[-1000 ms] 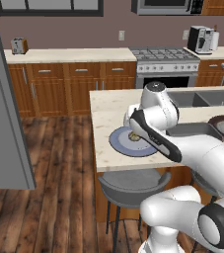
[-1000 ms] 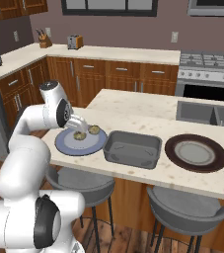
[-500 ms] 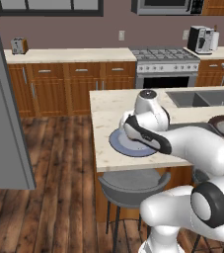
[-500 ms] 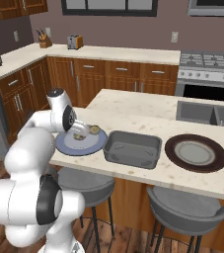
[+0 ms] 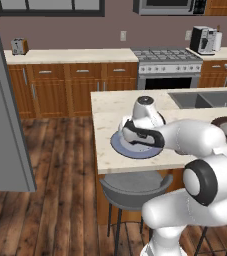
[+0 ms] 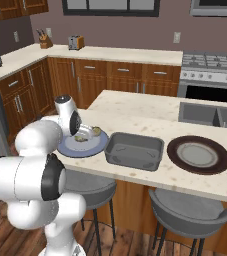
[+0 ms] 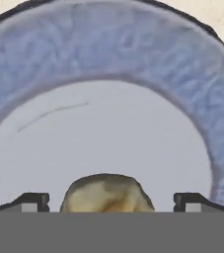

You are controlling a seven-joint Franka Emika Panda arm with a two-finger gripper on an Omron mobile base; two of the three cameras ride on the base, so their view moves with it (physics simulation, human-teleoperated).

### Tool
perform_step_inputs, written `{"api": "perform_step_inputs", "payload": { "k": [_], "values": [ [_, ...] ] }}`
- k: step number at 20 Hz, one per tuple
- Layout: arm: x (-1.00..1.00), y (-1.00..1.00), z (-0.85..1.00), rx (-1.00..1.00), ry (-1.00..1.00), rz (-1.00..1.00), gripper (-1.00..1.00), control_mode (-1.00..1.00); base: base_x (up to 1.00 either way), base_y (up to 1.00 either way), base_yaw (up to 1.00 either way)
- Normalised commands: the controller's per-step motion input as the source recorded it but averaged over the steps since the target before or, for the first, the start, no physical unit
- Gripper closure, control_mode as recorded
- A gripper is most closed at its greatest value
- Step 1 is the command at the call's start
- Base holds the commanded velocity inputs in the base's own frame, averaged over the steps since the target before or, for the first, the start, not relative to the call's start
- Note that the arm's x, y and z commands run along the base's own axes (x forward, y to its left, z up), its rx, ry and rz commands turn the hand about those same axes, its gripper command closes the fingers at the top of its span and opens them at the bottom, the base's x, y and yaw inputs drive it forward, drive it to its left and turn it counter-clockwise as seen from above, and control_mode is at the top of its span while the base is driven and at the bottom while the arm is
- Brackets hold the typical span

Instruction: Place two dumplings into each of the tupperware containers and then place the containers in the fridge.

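My gripper [image 7: 111, 202] hangs low over the round blue-grey plate [image 7: 108, 49] and stands open. A tan dumpling [image 7: 107, 193] with a pleated top lies on the plate between the two fingertips [image 7: 32, 201], with a gap on each side. From the right base the same plate [image 6: 82, 147] sits at the island's near left corner, with a dumpling [image 6: 96, 131] showing beside my hand. A smoky grey tupperware container [image 6: 134, 150] stands just right of the plate, with nothing in it. The fridge [image 5: 2, 110] rises at the far left with its grey door swung open.
A round dark brown plate [image 6: 198, 155] lies right of the container. The sink [image 6: 210, 114] is set into the island behind it. Two grey stools [image 6: 190, 212] stand under the island's near edge. Wood floor lies between the island and the fridge.
My hand has come down from above the blue-grey plate to just over it and swung in over a dumpling. The jaws stayed open. Nothing on the counter moved.
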Motion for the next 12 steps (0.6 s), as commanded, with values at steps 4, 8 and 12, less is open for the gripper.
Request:
{"api": "perform_step_inputs", "payload": {
  "k": [4, 8, 12],
  "values": [
    [0.19, 0.00, -0.34, 0.00, 0.00, 0.00, -1.00, -1.00, 0.00, 0.00, 0.00],
    [0.05, 0.00, -0.39, 0.00, 0.00, 0.00, 1.00, -1.00, 0.00, 0.00, 0.00],
    [-0.04, 0.00, -0.28, 0.00, -0.02, 0.00, 1.00, -1.00, 0.00, 0.00, 0.00]
  ]
}}
